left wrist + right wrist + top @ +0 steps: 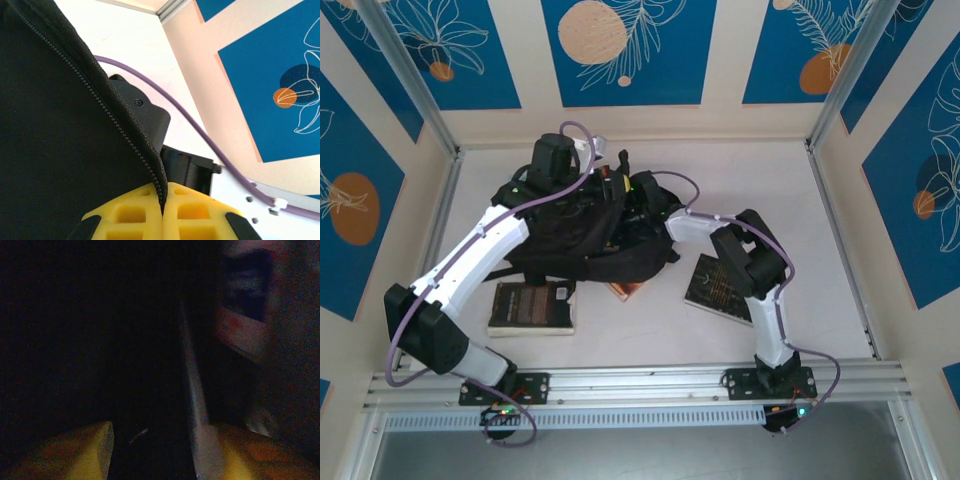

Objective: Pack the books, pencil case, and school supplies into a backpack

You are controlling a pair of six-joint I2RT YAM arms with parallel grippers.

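The black backpack (570, 240) lies at the middle of the table. My left gripper (582, 172) is at its far side, and in the left wrist view that gripper (163, 192) is shut on the zipper edge of the backpack (55, 125), holding the opening up. My right gripper (636, 198) reaches into the opening. Inside it is dark; the right gripper (160, 440) stands open, and the thin pale edge of a flat item (192, 405) rests against its right finger. Three books lie outside: a brown-black one (530, 305), an orange one (628, 289) half under the backpack, and a black gold-patterned one (718, 284).
Aluminium rails (620, 382) run along the near edge and posts stand at the back corners. Patterned blue and cream walls close in the table on three sides. A purple cable (200, 130) crosses the left wrist view beside the right arm's black link (145, 115).
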